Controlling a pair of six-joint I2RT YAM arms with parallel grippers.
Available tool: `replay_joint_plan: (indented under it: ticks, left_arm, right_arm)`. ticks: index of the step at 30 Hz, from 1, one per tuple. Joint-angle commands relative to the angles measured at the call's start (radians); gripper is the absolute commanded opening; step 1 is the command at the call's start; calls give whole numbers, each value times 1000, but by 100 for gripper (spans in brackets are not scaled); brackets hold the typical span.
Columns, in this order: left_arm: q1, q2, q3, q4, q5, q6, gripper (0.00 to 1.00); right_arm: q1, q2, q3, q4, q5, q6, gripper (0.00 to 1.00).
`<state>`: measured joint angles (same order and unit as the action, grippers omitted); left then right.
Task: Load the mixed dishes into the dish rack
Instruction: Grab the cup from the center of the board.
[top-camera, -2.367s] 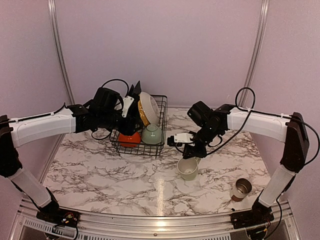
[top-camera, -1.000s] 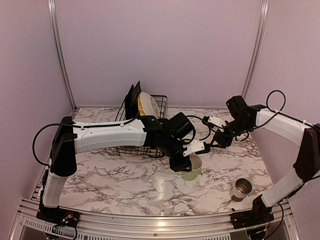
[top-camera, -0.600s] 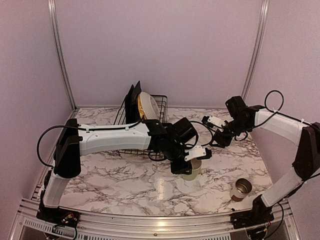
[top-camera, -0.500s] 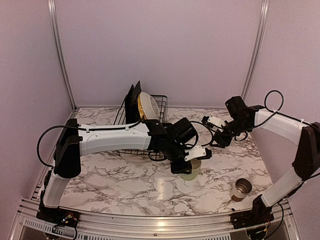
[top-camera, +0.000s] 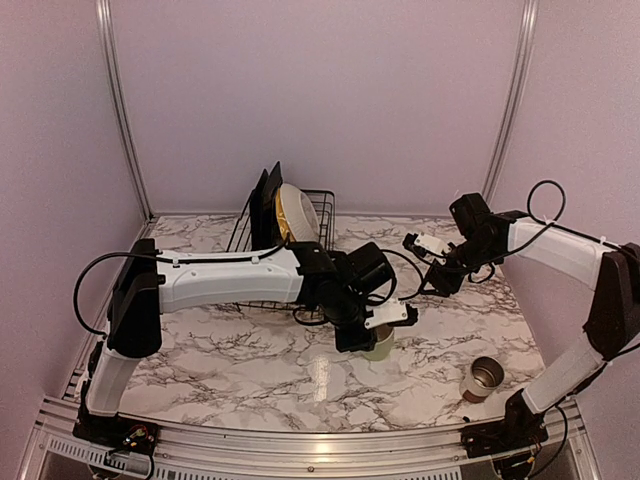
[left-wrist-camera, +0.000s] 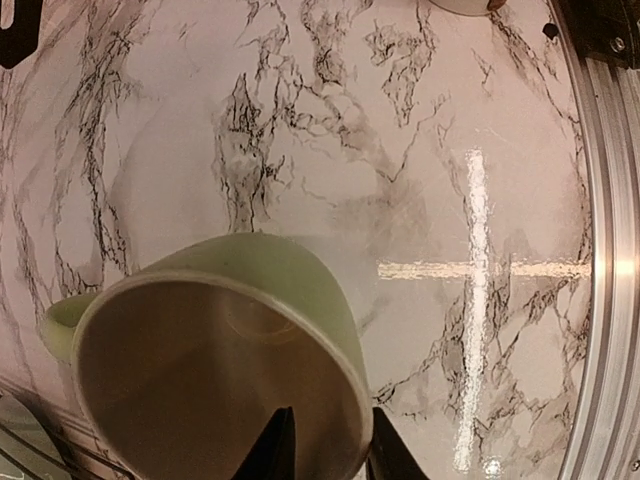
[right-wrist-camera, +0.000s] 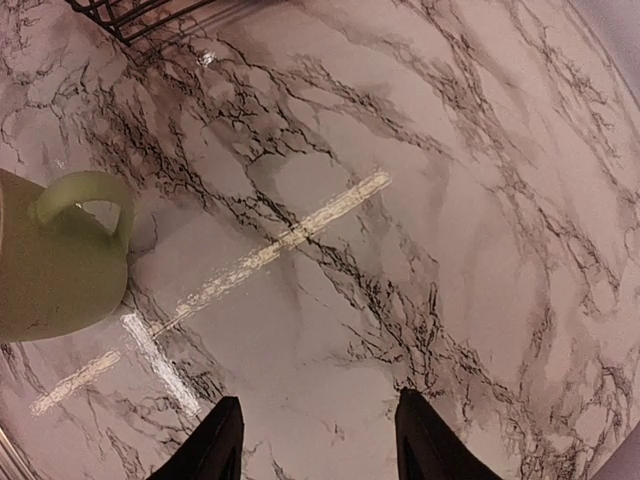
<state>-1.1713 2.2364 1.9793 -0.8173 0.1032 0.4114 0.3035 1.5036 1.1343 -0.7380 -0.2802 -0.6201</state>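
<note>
Top external: one pale green mug (top-camera: 379, 345) sits on the marble table (top-camera: 220, 350), centre, near the dish rack (top-camera: 325, 200). Left gripper (left-wrist-camera: 330, 430) is closing on the mug's rim, one finger inside and one outside. One small grey-brown cup (top-camera: 486, 377) stands well apart, near right. The one rack holds one yellow plate (top-camera: 297, 215) and black square plates (top-camera: 265, 200), all upright, count unclear. The left arm blocks the rack's front. Right gripper (right-wrist-camera: 320, 440) is spread and empty over the table.
</note>
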Motion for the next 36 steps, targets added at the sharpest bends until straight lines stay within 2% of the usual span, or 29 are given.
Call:
replay_joint_plan:
  ticks: [1,8,13,19,26,28,29,30,31,34,36]
  left_arm:
    - [-10,1,-43,-68,-45,-4,24]
    - [-14,-24,-49,-49,-86,-12,10]
    - [-2,-78,-58,-19,-68,-28,6]
    - [56,-180,-116,95,78,-100,3]
    - [132,-328,-291,419,277,-276,0]
    - [150,-357,-318,483,308,-317,0]
    - [159,-373,-333,516,319,-339,0]
    - [170,-392,-352,555,333,-363,0]
    - [182,-410,-371,590,348,-388,0]
    - [227,-486,-455,759,395,-508,0]
    - [268,-537,-534,926,444,-617,0]
  right_arm:
    - [-7,15,37,-20,-21,14,50]
    - [-7,25,45,-21,-55,23,50]
    - [-7,9,28,1,-105,23,50]
    - [-7,-2,25,18,-133,9,50]
    - [-7,-82,0,98,-182,-11,51]
    - [-22,-112,-6,136,-196,6,58]
    - [-33,-124,-7,156,-212,20,67]
    - [-48,-133,-7,173,-224,32,72]
    - [-63,-138,0,183,-240,39,83]
    - [-112,-136,33,183,-360,36,98]
    - [-134,-121,59,183,-451,35,99]
